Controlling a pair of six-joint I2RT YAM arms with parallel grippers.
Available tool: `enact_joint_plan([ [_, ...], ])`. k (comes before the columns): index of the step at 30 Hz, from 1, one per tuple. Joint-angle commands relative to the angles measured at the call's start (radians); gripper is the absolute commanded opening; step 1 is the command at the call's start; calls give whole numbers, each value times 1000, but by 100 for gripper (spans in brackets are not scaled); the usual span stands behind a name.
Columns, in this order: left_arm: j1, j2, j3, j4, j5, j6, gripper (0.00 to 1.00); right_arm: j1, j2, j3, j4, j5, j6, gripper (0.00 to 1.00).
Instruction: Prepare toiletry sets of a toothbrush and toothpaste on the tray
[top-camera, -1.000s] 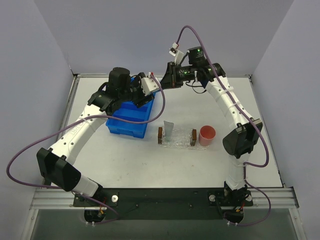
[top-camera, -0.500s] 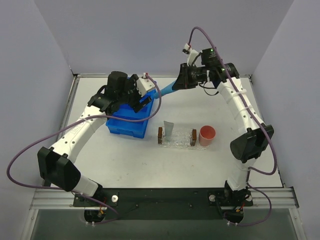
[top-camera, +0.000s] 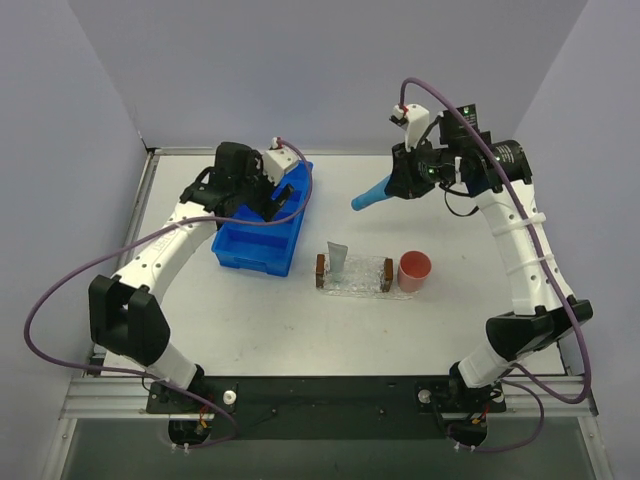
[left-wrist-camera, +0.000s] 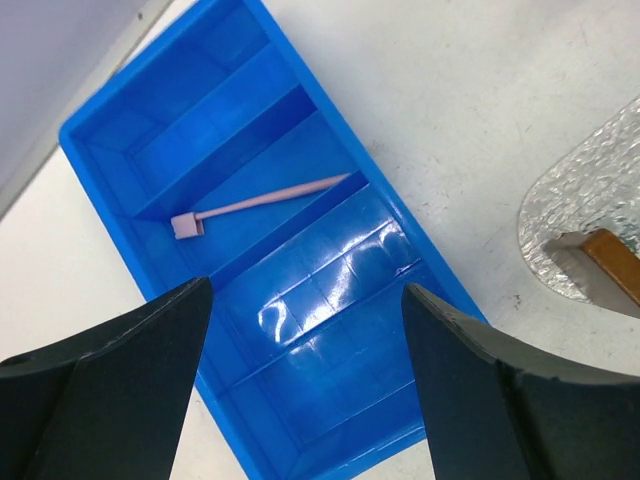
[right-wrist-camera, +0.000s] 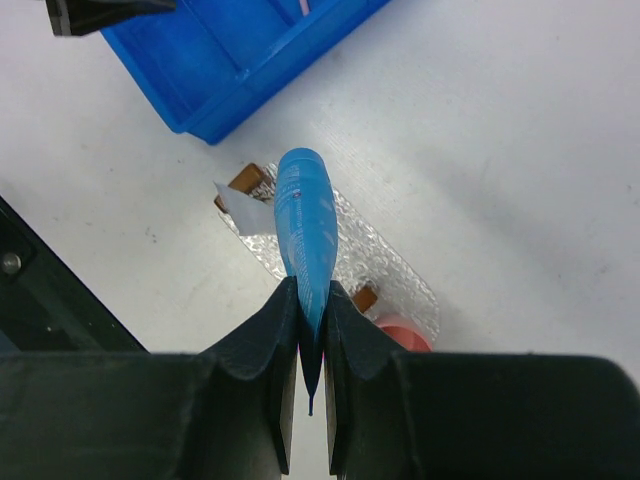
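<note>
My right gripper (top-camera: 398, 185) (right-wrist-camera: 311, 300) is shut on the bright blue toothpaste tube (top-camera: 370, 195) (right-wrist-camera: 305, 225) and holds it in the air behind the clear glittery tray (top-camera: 365, 275) (right-wrist-camera: 375, 250). The pale grey-blue toothpaste tube (top-camera: 338, 260) (right-wrist-camera: 245, 213) stands on the tray's left end. The pink toothbrush (left-wrist-camera: 262, 203) lies in a middle compartment of the blue bin (top-camera: 240, 250) (left-wrist-camera: 120, 130). My left gripper (top-camera: 283, 197) (left-wrist-camera: 305, 330) is open and empty above the bin.
A round red cup (top-camera: 414, 270) (right-wrist-camera: 408, 335) stands just right of the tray. The tray's brown end blocks (top-camera: 321, 270) show at both short ends. Grey walls close off the back and sides.
My right gripper has carried the bright blue tube from beside the bin rightward and up, toward the space behind the tray. My left gripper has drawn back slightly over the bin.
</note>
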Motion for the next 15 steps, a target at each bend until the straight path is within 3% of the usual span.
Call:
enact_joint_plan([
  [1, 26, 51, 53, 9, -40, -62, 87, 12, -54, -23, -101, 68, -130, 0],
  [15, 54, 105, 54, 23, -82, -121, 87, 161, -59, -83, -176, 187, -251, 0],
])
